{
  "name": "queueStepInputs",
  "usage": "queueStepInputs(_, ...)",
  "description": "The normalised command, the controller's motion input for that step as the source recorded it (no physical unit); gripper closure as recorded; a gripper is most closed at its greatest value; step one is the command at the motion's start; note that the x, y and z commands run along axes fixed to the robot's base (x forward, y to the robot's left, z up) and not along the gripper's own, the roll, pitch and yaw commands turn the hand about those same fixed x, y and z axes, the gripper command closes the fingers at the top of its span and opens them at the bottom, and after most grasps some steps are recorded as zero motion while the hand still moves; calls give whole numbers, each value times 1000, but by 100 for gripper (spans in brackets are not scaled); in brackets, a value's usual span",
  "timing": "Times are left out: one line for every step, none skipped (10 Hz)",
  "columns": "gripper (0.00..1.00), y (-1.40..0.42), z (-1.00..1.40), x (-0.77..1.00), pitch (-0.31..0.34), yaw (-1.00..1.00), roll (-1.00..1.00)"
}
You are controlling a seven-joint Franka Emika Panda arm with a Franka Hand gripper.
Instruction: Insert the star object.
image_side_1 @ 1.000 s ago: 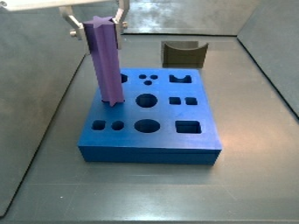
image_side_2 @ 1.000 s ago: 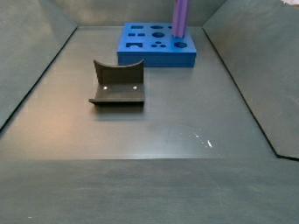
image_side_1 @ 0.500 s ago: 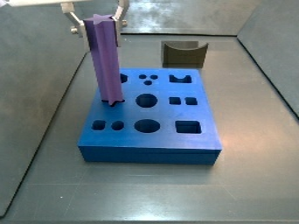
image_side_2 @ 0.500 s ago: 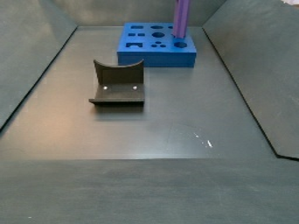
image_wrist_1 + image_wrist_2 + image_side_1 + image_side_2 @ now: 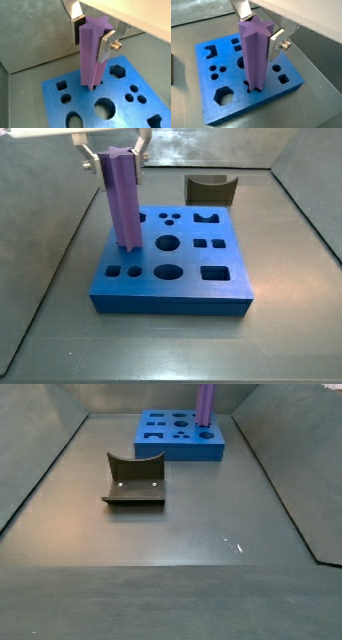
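Observation:
The star object (image 5: pixel 120 203) is a long purple peg standing upright, its lower end just above a hole at the middle of the blue block's left side. My gripper (image 5: pixel 114 158) is above the block, its silver fingers (image 5: pixel 105 47) pressed on either side of the peg's top. Both wrist views show the star-shaped top (image 5: pixel 253 26) between the pads and the peg's foot just above the block (image 5: pixel 234 107). In a side view only the peg's lower part (image 5: pixel 207 402) shows over the block (image 5: pixel 167 446); the gripper is out of frame there.
A dark brown notched block (image 5: pixel 210 188) stands on the grey floor beyond the blue block; it also shows in a side view (image 5: pixel 135 479). Grey walls (image 5: pixel 40 218) enclose the floor. The blue block has several other holes (image 5: pixel 167 272).

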Motion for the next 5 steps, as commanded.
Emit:
queueStepInputs(100,166,-211,0,37,0,0)
queueStepInputs(100,174,-80,-91,0,0,0)
queueStepInputs(100,120,-17,-214,0,0,-27)
queueStepInputs(100,23,0,-200,-1,0,-46)
queueStepInputs(100,0,-3,-86,-10,43,-31)
